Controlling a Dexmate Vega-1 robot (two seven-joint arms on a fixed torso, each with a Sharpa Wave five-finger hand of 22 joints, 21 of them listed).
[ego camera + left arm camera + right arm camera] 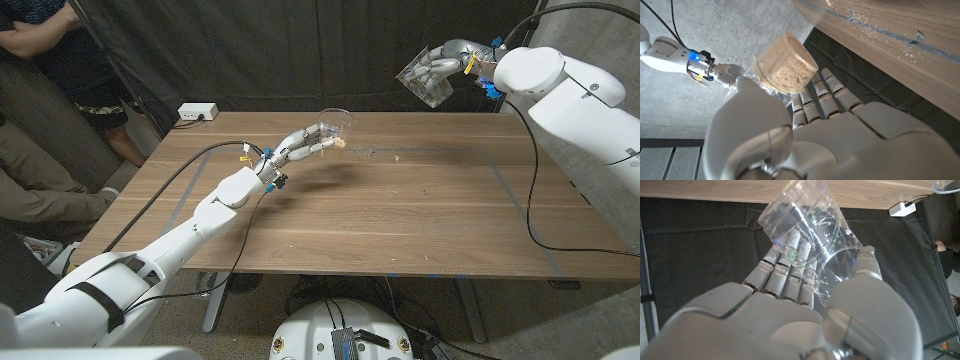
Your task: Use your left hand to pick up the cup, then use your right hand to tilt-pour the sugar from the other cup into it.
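Over the table's point(420, 215) far edge, near its middle, left hand point(300, 148) holds a clear cup point(338, 125) aloft, fingers wrapped round it. Left wrist view shows that cup point(786, 61) holding tan sugar. Some grains lie scattered on the wood near the far edge point(385, 152).

Off the far right corner, raised well above the tabletop, right hand point(440, 68) clamps a second clear cup point(425, 85), tilted on its side. Right wrist view: fingers point(790, 265) and thumb squeeze the thin wall, which is crumpled; cup point(805, 225) looks empty, no sugar visible inside.

Judgement: pour appears done or nearly so; the two cups are well apart, so nothing is transferring now. If any sugar remains, bring the right cup back directly above the left cup's mouth before tipping further, rim close over rim, and tilt slowly. Ease the right grip; a crushed wall distorts the lip and scatters grains. Keep the left cup upright and steady, since it holds sugar and spill risk sits there.
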